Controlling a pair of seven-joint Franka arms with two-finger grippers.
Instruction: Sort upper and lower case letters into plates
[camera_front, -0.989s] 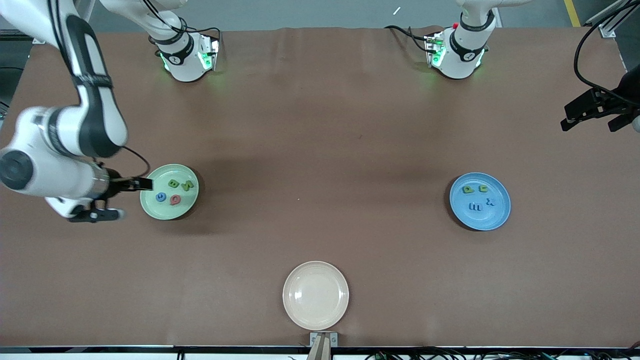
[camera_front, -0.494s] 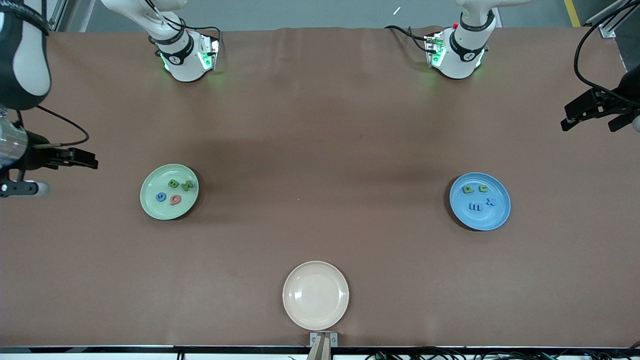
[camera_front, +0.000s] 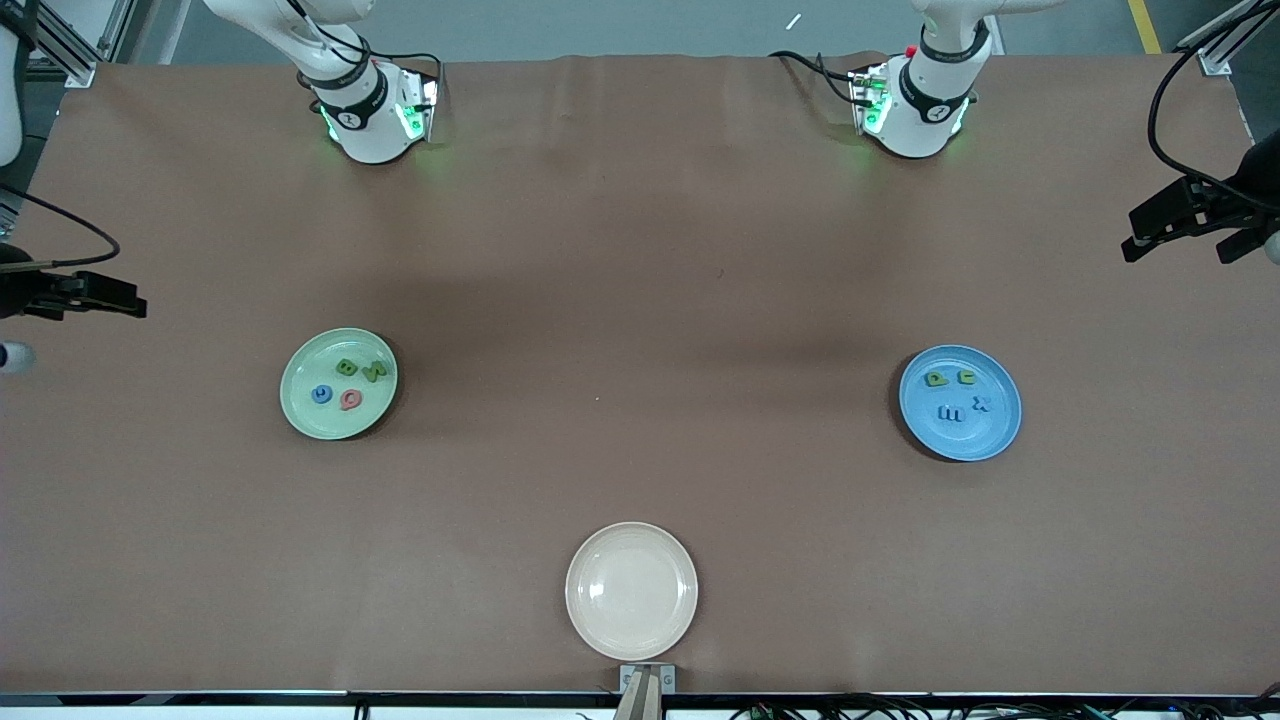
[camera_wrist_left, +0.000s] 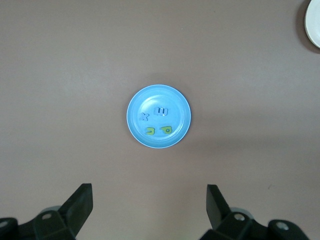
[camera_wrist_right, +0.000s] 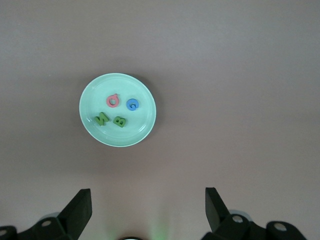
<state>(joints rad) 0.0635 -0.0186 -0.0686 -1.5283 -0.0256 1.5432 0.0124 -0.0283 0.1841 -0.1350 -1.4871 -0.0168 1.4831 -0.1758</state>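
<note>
Mint green plate (camera_front: 338, 384): sits on the table (camera_front: 640, 250) toward the right arm's end, holding four letters grouped around the middle of the plate: a green B (camera_front: 347, 367), a green N (camera_front: 375, 371), a blue G (camera_front: 321, 394) and a pink Q (camera_front: 350, 400), which lie close together and look not to touch
Blue plate (camera_front: 960, 403): sits toward the left arm's end, well apart from the mint one, carrying two yellow-green letters (camera_front: 950, 378) and two blue letters (camera_front: 962, 409); their exact shapes are too small to read with confidence
Cream plate (camera_front: 631, 590): nearest the front camera, between the two arms' ends, with nothing on it
Right gripper (camera_front: 95, 293): hangs above the table's edge at the right arm's end, clear of the mint plate, fingers spread wide and holding nothing
Left gripper (camera_front: 1185, 215): hangs above the table's edge at the left arm's end, fingers likewise parted and empty; this arm waits
Progress: no loose letter shows on the table, so the sorting looks finished
Letter handling: the pieces look small, light and thick-cut, probably foam or soft plastic, stiff enough to pinch
Where to grip: across a straight stroke or the outer flanks, coming down from above, since the letters lie flat and a sideways approach would meet the plate rim
Plate handling: shallow, smooth and rigid; likely to slide if nudged, so any hold belongs on the rim
</note>
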